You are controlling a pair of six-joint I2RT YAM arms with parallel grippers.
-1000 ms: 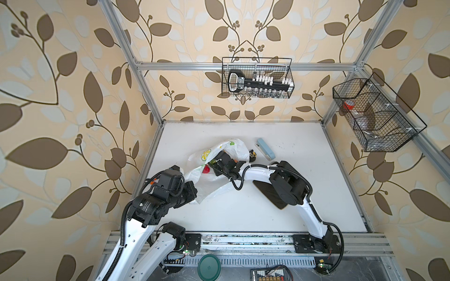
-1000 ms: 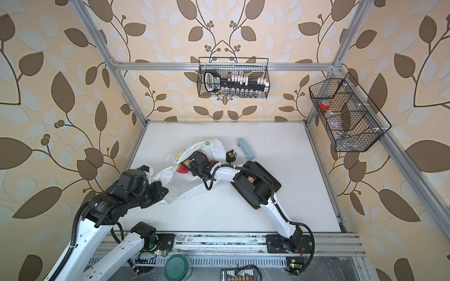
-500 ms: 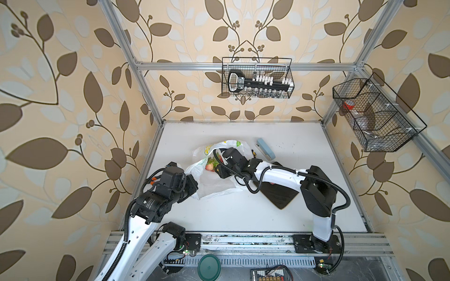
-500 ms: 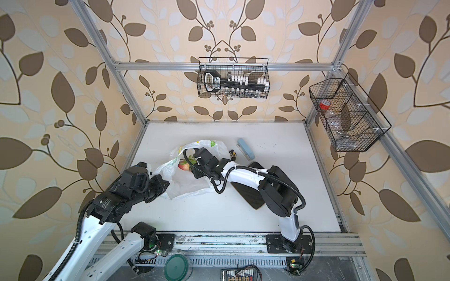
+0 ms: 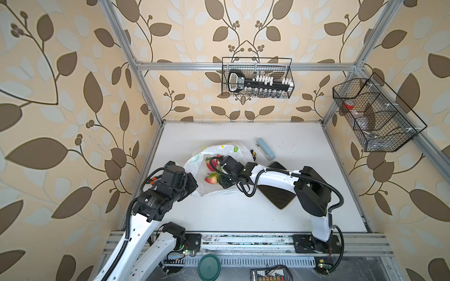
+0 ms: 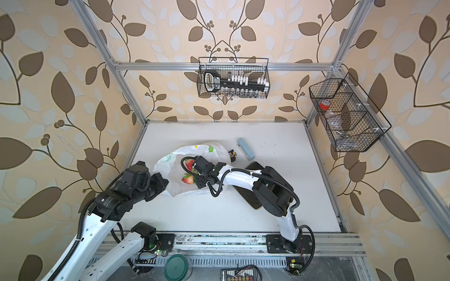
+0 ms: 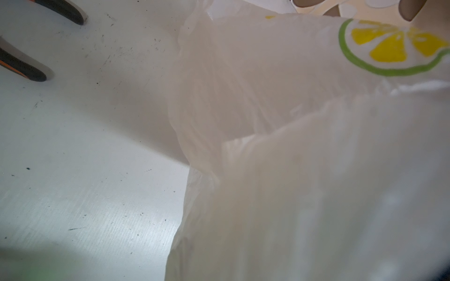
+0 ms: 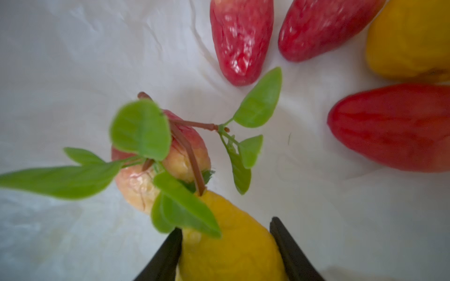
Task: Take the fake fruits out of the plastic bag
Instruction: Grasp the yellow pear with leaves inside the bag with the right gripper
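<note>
We note that over the last second the plastic bag (image 5: pixel 196 165) on the bench (image 5: pixel 243 214) has spread wider at its mouth. The left claw (image 5: pixel 192 185) is clamped on its edge. The right claw (image 8: pixel 226 225), inside, grips a yellow fruit (image 8: pixel 231 255). The strawberries (image 8: pixel 241 41) remain inside. We judge lift-out ready.

Setting: robot lab test cell. Evidence: aluminium extrusion frame (image 5: pixel 243 66) enclosing a white tabletop (image 5: pixel 231 214); leaf wallpaper panels (image 5: pixel 60 121) as backdrop walls; wire baskets (image 5: pixel 258 77) hung on the frame; arm bases (image 5: pixel 314 243) bolted to a slotted rail (image 5: pixel 243 239); exposed circuit board (image 5: pixel 267 276) up front.
</note>
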